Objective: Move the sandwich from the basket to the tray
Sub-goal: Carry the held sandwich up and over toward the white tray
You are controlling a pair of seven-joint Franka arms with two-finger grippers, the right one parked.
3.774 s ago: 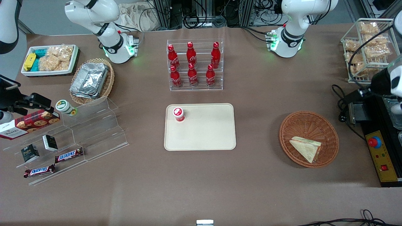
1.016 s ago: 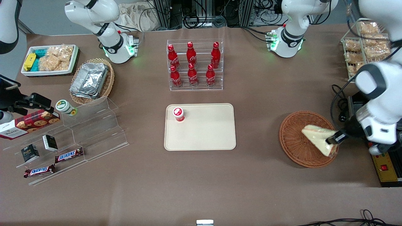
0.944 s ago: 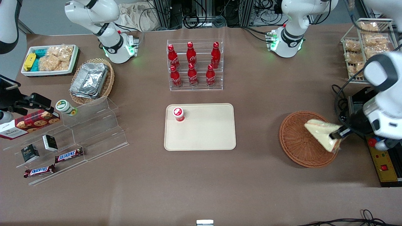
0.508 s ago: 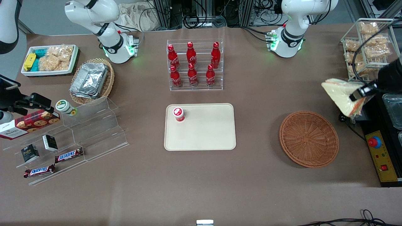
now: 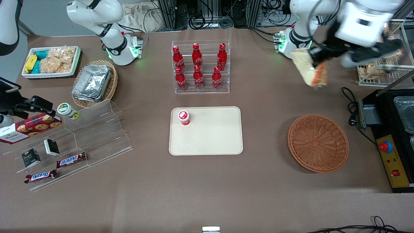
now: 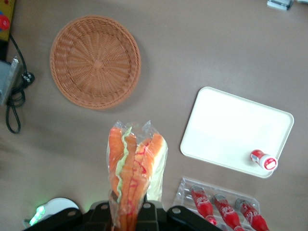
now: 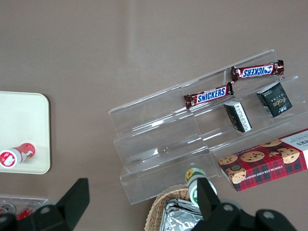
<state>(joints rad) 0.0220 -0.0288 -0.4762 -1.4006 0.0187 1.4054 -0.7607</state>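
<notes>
The tray point(image 5: 213, 142) lies mid-surface with a small red-capped bottle point(image 5: 184, 117) standing on it. The basket point(image 5: 318, 142) sits toward the working arm's end. Above the surface, farther from the front camera than the basket, the hand point(image 5: 318, 55) grips the wrapped sandwich point(image 5: 310, 69).

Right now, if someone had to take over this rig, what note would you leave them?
Gripper: shut on the sandwich, held in the air above the table, farther from the front camera than the basket.
Basket: holds nothing now.
Tray: mid-table, carrying only a small red-capped bottle near one corner.
Done: sandwich lifted out of the basket.
Left: carry it over to the tray, lower it onto the bare part away from the bottle, release.
</notes>
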